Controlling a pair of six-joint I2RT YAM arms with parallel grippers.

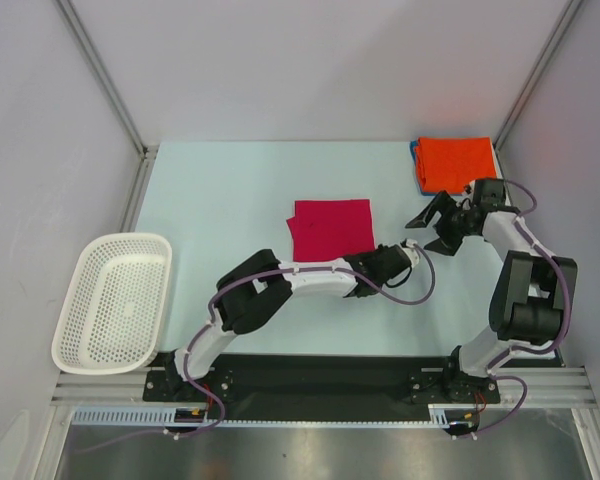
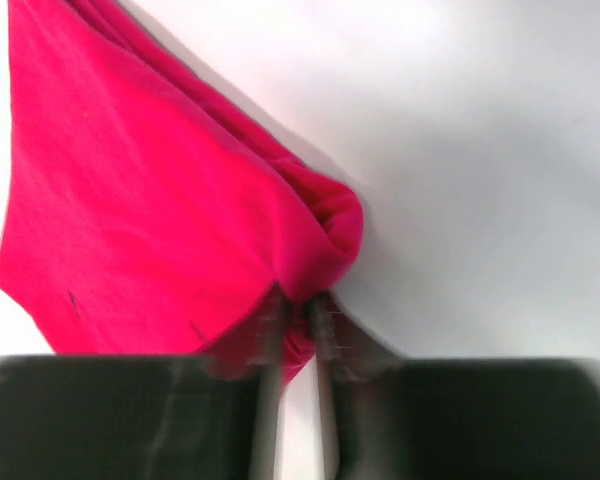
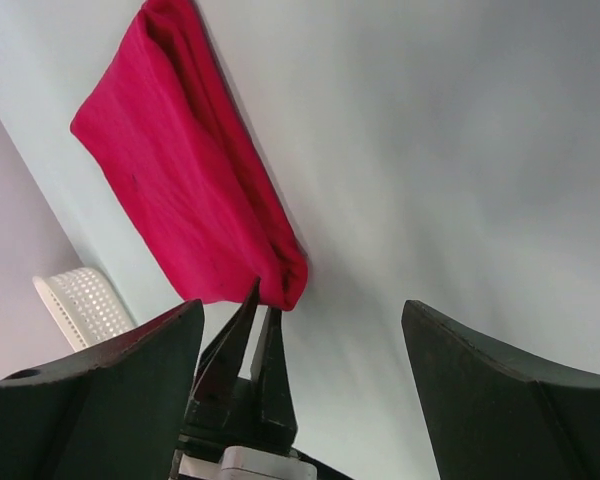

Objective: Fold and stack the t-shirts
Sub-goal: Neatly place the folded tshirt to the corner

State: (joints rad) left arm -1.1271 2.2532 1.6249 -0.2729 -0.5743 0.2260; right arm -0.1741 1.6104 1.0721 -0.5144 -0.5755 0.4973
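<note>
"How far had they got, seen from above?"

"Two were done, I'd say. The orange t-shirt [image 1: 457, 162] lay folded on the blue t-shirt [image 1: 417, 165] in the far right corner of the desk [image 1: 230, 200]. The crimson t-shirt [image 1: 330, 227] lay mid-desk as a neat rectangle, well apart from that pile, so stacking it looked like the one job left. The white basket [image 1: 115, 298] sat at the left edge. The left claw [image 1: 377, 250] was at the crimson shirt's near right corner. The right claw [image 1: 428, 226] hung between shirt and pile, spread wide, holding nothing."

"And the left wrist camera?"

"Blurred fingers [image 2: 270, 340], nearly together, nipping that crimson corner, with the cloth bunched just above them."

"The right wrist one?"

"Its own fingers gaped at either side of the view. Between them I saw the other arm's narrow claw pinching the corner. Whether the shirt was off the desk, I couldn't tell."
</note>
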